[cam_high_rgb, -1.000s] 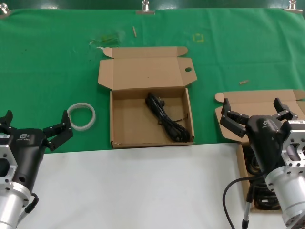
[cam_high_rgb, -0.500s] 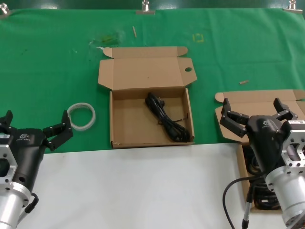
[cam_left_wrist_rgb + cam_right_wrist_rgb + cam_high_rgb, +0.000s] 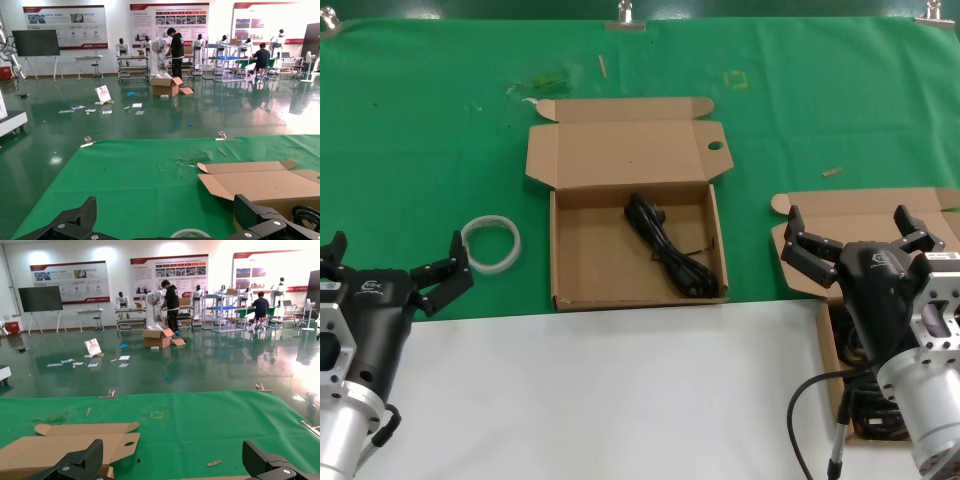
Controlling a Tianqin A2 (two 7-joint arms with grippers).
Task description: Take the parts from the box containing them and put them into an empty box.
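Observation:
The brown box with the round-holed lid (image 3: 638, 235) lies open mid-table, and one black cable bundle (image 3: 668, 255) rests in it. At the right edge a second open box (image 3: 865, 205) holds more black cables (image 3: 870, 422), mostly hidden under my right arm. My right gripper (image 3: 848, 228) hovers open over that box with nothing between its fingers. From the right wrist the holed lid (image 3: 70, 446) shows beside the open gripper (image 3: 172, 457). My left gripper (image 3: 395, 262) waits open at the near left; its wrist view shows open fingers (image 3: 85, 216) and the middle box's lid (image 3: 260, 181).
A white translucent ring (image 3: 491, 243) lies on the green cloth (image 3: 440, 150) near my left gripper. A white surface (image 3: 610, 390) covers the table's near part. Small scraps (image 3: 831, 172) lie on the cloth, and clips (image 3: 626, 16) hold its far edge.

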